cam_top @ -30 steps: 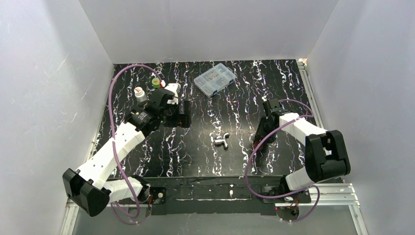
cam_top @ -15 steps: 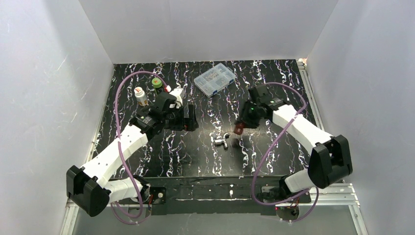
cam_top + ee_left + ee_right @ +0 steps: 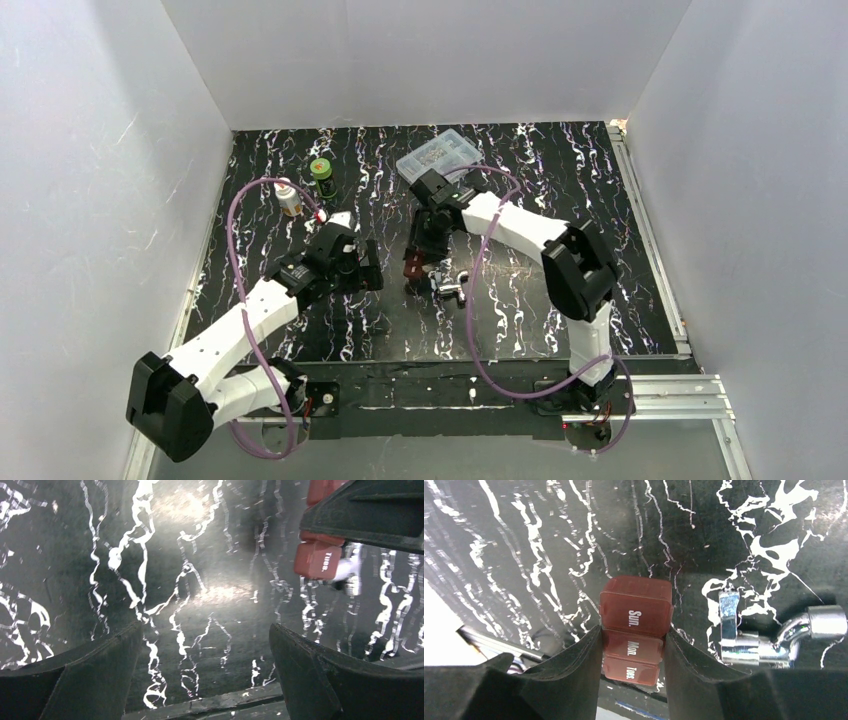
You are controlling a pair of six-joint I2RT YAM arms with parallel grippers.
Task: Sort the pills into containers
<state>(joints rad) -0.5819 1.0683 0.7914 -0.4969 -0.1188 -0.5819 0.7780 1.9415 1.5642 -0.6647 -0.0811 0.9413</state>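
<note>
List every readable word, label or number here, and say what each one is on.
"Sun." on the end lid of the pill case.
"Mon." on the next lid.
"Tues." on the third lid, also readable in the left wrist view.
Any print on the white bottle, green bottle or clear box is too small to read.

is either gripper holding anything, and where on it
The right gripper holds the red-brown pill case by its two long sides, around the Mon and Tues compartments, with the Sun end sticking out. The left gripper is open and empty.
</note>
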